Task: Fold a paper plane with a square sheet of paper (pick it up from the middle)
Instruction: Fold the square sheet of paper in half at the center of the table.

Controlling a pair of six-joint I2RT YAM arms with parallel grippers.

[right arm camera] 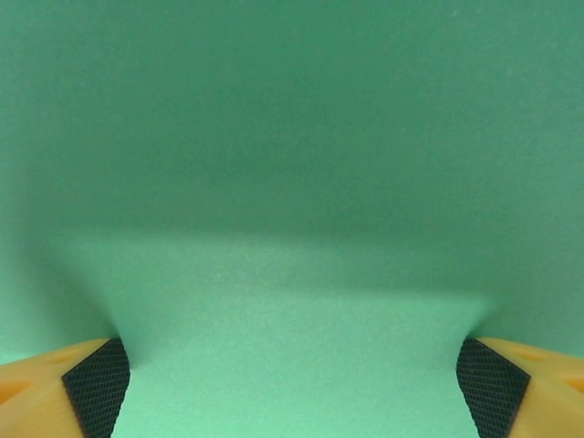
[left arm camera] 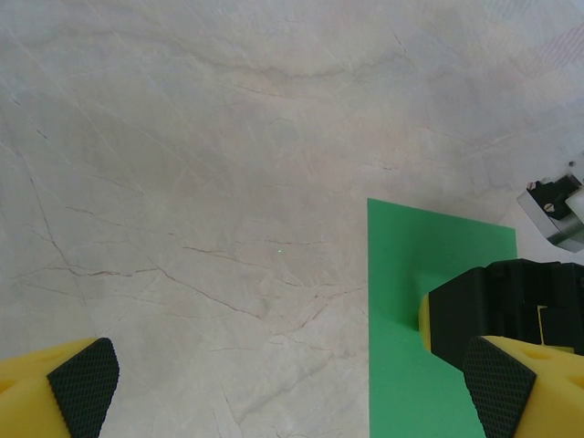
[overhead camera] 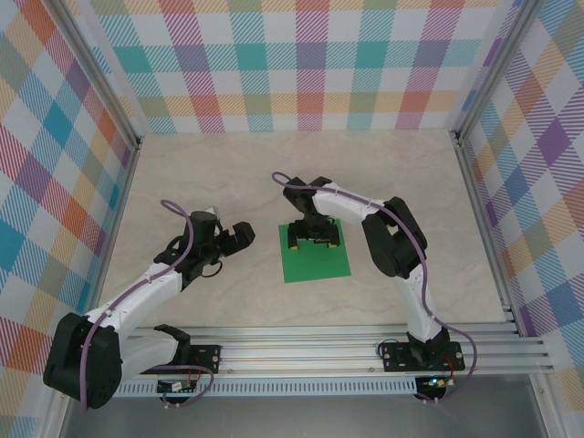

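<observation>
Right gripper [overhead camera: 311, 243]: jaws spread wide, clamped on nothing, set tips-down on the middle of the square sheet of paper [overhead camera: 319, 263]. Hides the sheet's centre and much of its far half in the top view. Leaves the near half and both near corners showing. Impossible to tell from above whether the pads press the paper or stop just short of it.

From the right wrist: both pads [right arm camera: 96, 388] cropped at the lower corners, green running past every edge, so no border of the sheet to be made out. Between the pads, a paler band of paper under a darker, shaded zone.

From the left wrist: sheet cut off at the bottom edge, its right part covered by a black-and-yellow finger block [left arm camera: 493, 310].

Right arm: rises from its base, near and to the right of the sheet, through a raised elbow. Folds back leftward and down, with the wrist upright over the sheet's centre.

Left gripper [overhead camera: 239, 235]: jaws likewise fully apart and empty. Hangs left of the sheet and clear of it, over bare table [overhead camera: 210, 173]. Points rightward at the sheet's left edge, forearm slanting up from a base well to the near left.

Sheet: flat on the table wherever visible from above.
</observation>
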